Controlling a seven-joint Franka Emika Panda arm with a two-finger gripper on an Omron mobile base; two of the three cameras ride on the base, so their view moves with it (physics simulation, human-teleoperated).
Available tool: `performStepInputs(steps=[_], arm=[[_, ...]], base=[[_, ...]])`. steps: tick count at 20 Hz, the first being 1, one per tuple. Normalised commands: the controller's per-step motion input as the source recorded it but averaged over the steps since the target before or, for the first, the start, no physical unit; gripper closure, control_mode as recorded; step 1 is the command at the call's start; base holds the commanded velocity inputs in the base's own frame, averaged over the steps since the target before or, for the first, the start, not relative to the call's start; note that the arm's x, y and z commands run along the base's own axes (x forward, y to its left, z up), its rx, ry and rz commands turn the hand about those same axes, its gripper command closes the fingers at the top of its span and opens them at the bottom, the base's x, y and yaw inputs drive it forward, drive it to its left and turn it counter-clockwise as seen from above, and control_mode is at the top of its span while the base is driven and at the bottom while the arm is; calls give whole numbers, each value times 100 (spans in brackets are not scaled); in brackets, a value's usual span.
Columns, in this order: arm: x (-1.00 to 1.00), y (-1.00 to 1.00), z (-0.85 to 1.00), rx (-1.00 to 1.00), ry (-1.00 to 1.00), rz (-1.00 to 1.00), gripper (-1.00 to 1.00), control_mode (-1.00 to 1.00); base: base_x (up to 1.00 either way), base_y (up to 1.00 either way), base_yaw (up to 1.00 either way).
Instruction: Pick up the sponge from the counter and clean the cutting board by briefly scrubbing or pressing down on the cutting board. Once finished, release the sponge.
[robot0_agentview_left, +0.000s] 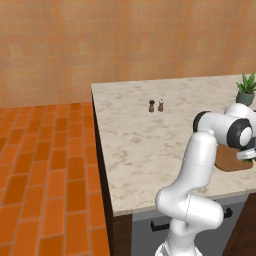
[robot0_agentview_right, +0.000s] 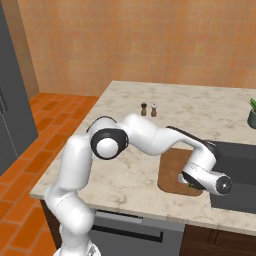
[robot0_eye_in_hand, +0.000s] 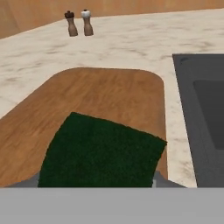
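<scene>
Scrubbing stage. The gripper (robot0_agentview_right: 192, 184) is low over the near right part of the cutting board (robot0_agentview_right: 172, 165), which lies on the surface (robot0_agentview_right: 125, 125) just beside the dark sink (robot0_agentview_right: 235, 172). In the hand view the sponge (robot0_eye_in_hand: 103, 151), dark green face up, covers the near part of the board directly ahead of the hand; it appears pinched in the gripper, though the fingertips themselves are hidden, so the grip cannot be confirmed. To do this step well, press straight down with light, even force, keep strokes short and inside the board's rounded edge, and stay off the sink side. Two small shakers (robot0_eye_in_hand: 78, 22) and a potted plant (robot0_agentview_left: 246, 90) stand well apart.
</scene>
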Motion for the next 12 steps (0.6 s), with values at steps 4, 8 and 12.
performStepInputs(steps=[4, 8, 12], arm=[[34, 8, -39, 1, -1, 0, 100, -100], [24, 18, -27, 0, -4, 0, 100, -100], [36, 21, -19, 0, -7, 0, 100, -100]], base=[[0, 0, 0], [0, 0, 0], [0, 0, 0]])
